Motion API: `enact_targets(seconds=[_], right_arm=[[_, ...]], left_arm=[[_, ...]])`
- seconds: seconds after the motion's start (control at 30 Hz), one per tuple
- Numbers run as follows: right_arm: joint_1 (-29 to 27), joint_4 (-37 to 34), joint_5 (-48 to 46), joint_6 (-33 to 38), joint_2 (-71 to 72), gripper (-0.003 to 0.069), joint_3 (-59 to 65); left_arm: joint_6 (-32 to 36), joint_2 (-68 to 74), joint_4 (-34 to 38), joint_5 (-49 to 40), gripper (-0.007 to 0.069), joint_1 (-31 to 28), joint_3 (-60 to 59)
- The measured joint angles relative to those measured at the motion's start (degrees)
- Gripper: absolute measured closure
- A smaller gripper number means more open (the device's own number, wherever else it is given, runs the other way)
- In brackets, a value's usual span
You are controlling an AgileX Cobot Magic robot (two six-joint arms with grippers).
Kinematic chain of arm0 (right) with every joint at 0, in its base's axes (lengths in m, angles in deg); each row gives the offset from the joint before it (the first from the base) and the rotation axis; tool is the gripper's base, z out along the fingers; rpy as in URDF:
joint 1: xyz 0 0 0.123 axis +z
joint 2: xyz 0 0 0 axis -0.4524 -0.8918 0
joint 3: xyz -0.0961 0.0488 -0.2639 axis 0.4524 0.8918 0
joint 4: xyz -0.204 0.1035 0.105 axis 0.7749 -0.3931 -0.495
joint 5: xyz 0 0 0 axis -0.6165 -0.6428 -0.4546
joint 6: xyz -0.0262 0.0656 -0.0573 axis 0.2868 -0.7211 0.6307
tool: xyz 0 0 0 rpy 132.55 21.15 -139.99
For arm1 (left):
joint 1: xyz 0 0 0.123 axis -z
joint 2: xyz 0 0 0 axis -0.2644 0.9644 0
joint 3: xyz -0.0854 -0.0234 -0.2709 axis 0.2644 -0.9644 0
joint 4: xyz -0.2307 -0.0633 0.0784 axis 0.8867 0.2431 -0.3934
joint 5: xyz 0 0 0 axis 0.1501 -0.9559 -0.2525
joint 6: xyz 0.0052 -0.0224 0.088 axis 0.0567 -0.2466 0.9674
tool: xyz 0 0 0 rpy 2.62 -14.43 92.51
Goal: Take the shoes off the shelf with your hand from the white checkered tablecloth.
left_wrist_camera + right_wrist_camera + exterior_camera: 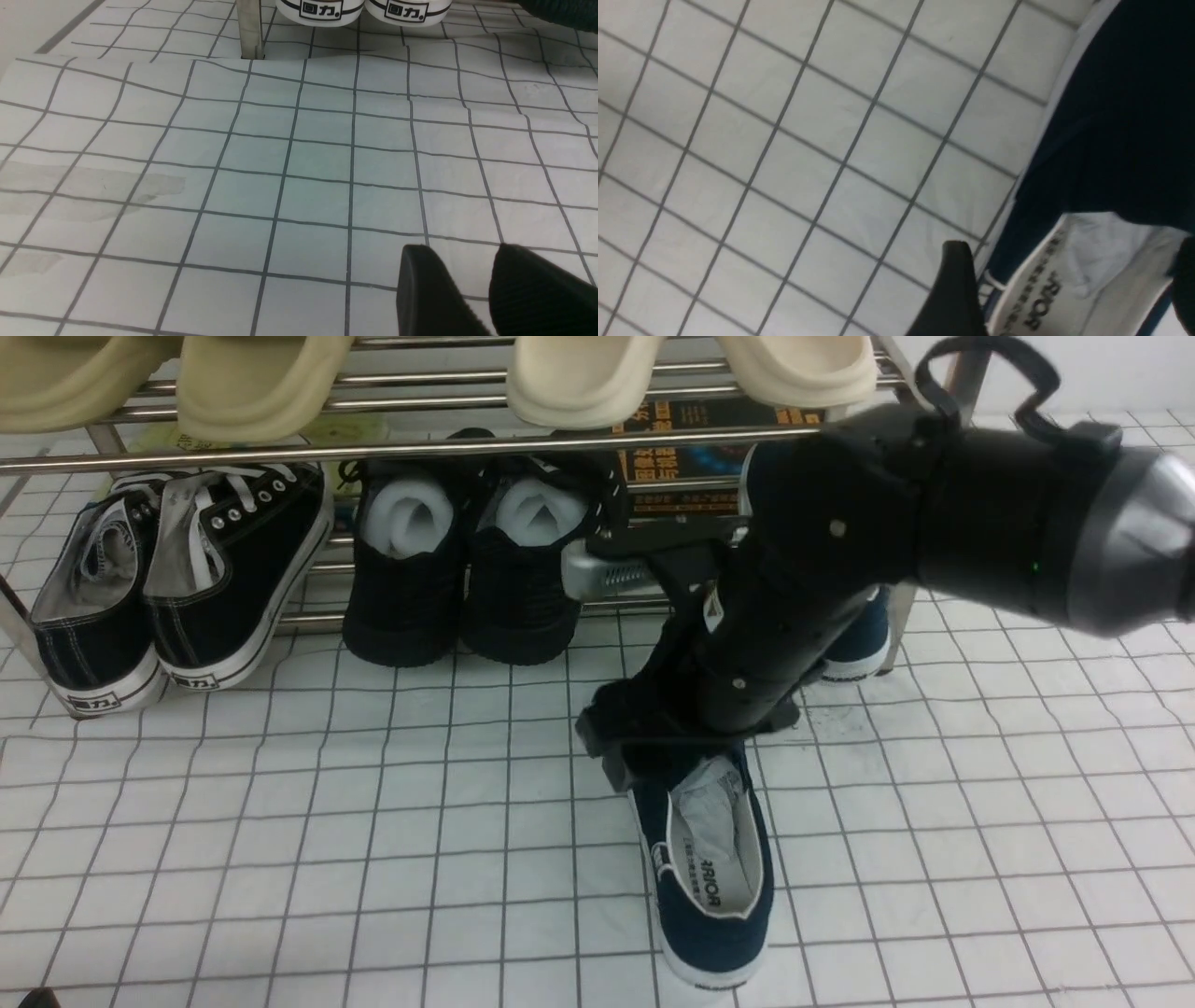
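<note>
Navy shoe [719, 933] is upright on the checked cloth [420, 859], in front of the rack [420, 449], right of the middle in the front view. Navy canvas slip-on, white sole, white trim around the opening, pale insole with dark lettering, part of it readable as "RIOR". Crumpled whitish paper [711, 812] stuffed toward the front of the opening. Small white-edged tab on the side.

Orientation: heel faces the camera side, toe points away toward the rack. Long axis runs near to far, toe end angled slightly left in the front view. Toe is hidden under the arm there; the right wrist view shows the broad navy upper.

Right gripper [1069, 261]: jaws wide apart, one finger on each side of the shoe opening, no grip on it. Can't tell if either finger touches the sides. Left gripper [460, 252]: narrow gap between fingertips, nothing held, over bare cloth.

Second navy shoe [864, 635] is at the rack's right end, mostly hidden behind the right arm [1008, 513]; heel faces the camera side.

Also at the rack's lower level: black lace-up sneakers [233, 579] at left, all-black shoes [411, 607] beside them. Pale clogs [261, 383] up top.
</note>
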Motion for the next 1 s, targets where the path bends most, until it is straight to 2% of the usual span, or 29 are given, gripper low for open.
enact_targets(seconds=[0.13, 0.2, 0.3, 0.5, 0.77, 0.87, 0.9, 0.97, 1.0], right_arm=[[-2.19, 7.39, -0.64, -2.14, 0.00, 0.0060, -4.65], [-4.81, 12.71, 1.21, -4.82, 0.00, 0.0076, -5.76], [-8.22, 16.53, 4.34, -7.49, -0.32, 0.0107, -5.80], [-12.34, 17.99, 9.54, -8.23, -3.83, 0.0159, -6.04], [-13.05, 18.24, 11.20, -8.28, -9.26, 0.0229, -6.04], [-13.05, 18.51, 11.25, -8.28, -10.94, 0.0383, -6.04], [-13.05, 18.64, 11.17, -8.28, -11.00, 0.0396, -6.04], [-12.99, 18.77, 9.64, -8.28, -10.87, 0.0594, -6.04], [-12.99, 18.72, 9.02, -8.28, -10.65, 0.0620, -6.04]], left_arm=[[0.00, 0.00, 0.00, 0.00, 0.0384, 0.00, 0.00], [0.00, 0.00, 0.00, 0.00, 0.0384, 0.00, 0.00], [0.00, 0.00, 0.00, 0.00, 0.0384, 0.00, 0.00], [0.00, 0.00, 0.00, 0.00, 0.0384, 0.00, 0.00], [0.00, 0.00, 0.00, 0.00, 0.0384, 0.00, 0.00], [0.00, 0.00, 0.00, 0.00, 0.0384, 0.00, 0.00], [0.00, 0.00, 0.00, 0.00, 0.0384, 0.00, 0.00], [0.00, 0.00, 0.00, 0.00, 0.0384, 0.00, 0.00], [0.00, 0.00, 0.00, 0.00, 0.0384, 0.00, 0.00]])
